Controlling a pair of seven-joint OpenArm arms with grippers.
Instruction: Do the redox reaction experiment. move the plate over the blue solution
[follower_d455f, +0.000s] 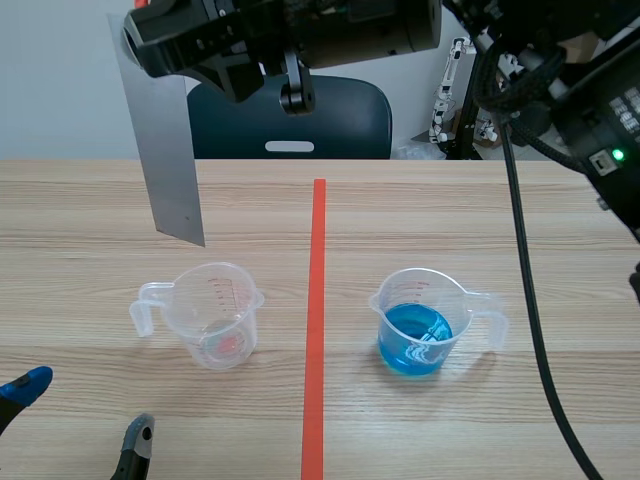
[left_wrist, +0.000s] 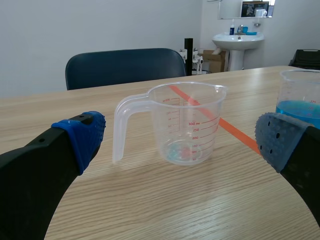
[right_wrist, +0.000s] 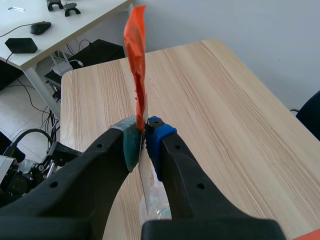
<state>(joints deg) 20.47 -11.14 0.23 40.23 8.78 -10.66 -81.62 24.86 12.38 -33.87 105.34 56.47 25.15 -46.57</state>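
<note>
My right gripper (follower_d455f: 165, 45) is raised across the top of the scene view, shut on the upper edge of a grey metal plate (follower_d455f: 165, 150). The plate hangs upright, above and behind the left measuring cup (follower_d455f: 215, 315), which is clear with a little pale residue at its bottom. The cup of blue solution (follower_d455f: 420, 325) stands right of the orange tape line, well away from the plate. In the right wrist view the plate (right_wrist: 136, 60) shows edge-on between the pads. My left gripper (follower_d455f: 80, 415) rests open near the front left, facing the clear cup (left_wrist: 182, 125).
A dark blue chair (follower_d455f: 290, 120) stands behind the table's far edge. The right arm's black cable (follower_d455f: 530, 300) hangs down over the right side of the table. The cup of blue solution (left_wrist: 302, 100) shows beside the left gripper's right finger.
</note>
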